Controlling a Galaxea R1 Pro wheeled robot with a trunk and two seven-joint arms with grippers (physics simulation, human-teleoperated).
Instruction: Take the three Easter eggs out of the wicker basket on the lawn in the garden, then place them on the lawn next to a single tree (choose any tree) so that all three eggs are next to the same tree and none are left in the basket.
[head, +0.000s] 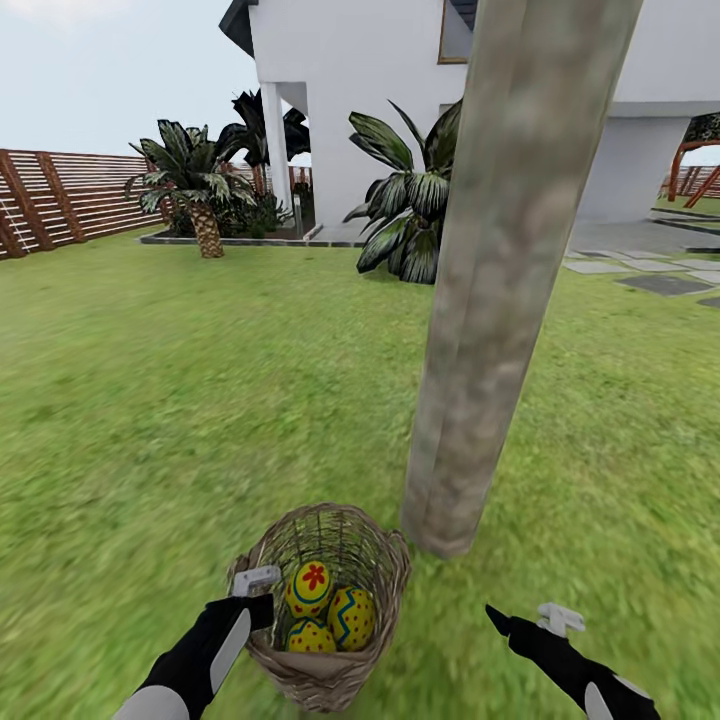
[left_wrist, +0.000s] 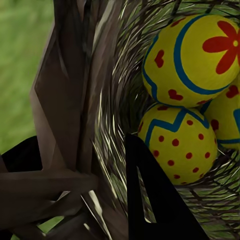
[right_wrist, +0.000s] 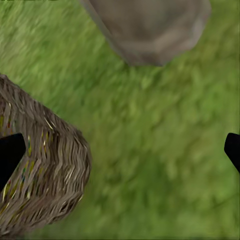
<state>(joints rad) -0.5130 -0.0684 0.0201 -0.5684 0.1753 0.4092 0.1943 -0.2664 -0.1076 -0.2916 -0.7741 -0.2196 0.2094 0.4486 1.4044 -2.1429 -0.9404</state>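
Left gripper (head: 262, 590) clamped on wicker basket (head: 385, 560) rim, three Easter eggs (head: 309, 587) inside, no writing, right gripper (head: 527, 620) fingers apart, tree (head: 490, 300) trunk just beside.

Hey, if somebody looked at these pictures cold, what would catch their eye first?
Probably the thick mottled tree trunk rising through the middle of the head view from the lawn. Right at its foot sits the wicker basket, holding three bright yellow Easter eggs painted with blue bands and red marks. The left gripper is at the basket's rim, while the right gripper hangs over the grass beside it.
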